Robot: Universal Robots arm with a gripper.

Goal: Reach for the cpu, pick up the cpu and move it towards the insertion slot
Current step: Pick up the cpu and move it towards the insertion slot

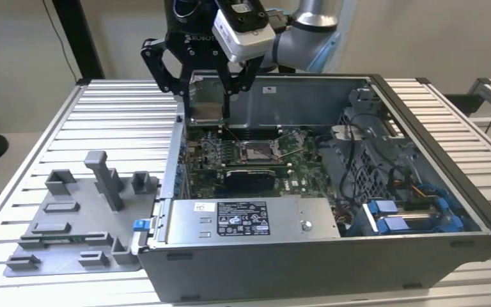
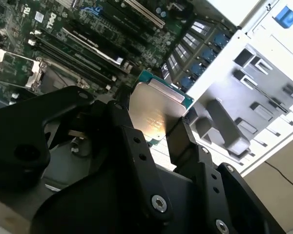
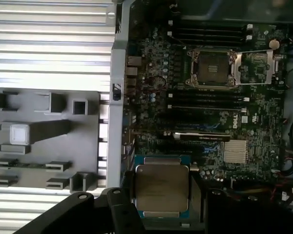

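My gripper point(image 1: 208, 96) hangs over the back corner of the open computer case on the exterior view's left, shut on the cpu point(image 1: 207, 110). Both wrist views show the cpu point(image 3: 161, 188) point(image 2: 154, 110) as a thin square chip with a silvery top and a green edge, clamped by its sides between the black fingers point(image 3: 127, 197). The insertion slot point(image 1: 255, 151) lies on the green board inside the case, below and toward the exterior view's right of the gripper. In the first wrist view the slot point(image 3: 209, 68) has a shiny metal frame that stands open, well apart from the cpu.
The grey fixture tray point(image 1: 66, 252) with blocks and posts sits on the slatted table left of the case in the exterior view. The case walls point(image 1: 314, 96), a power supply point(image 1: 245, 220) and cable bundles point(image 1: 373, 160) surround the board.
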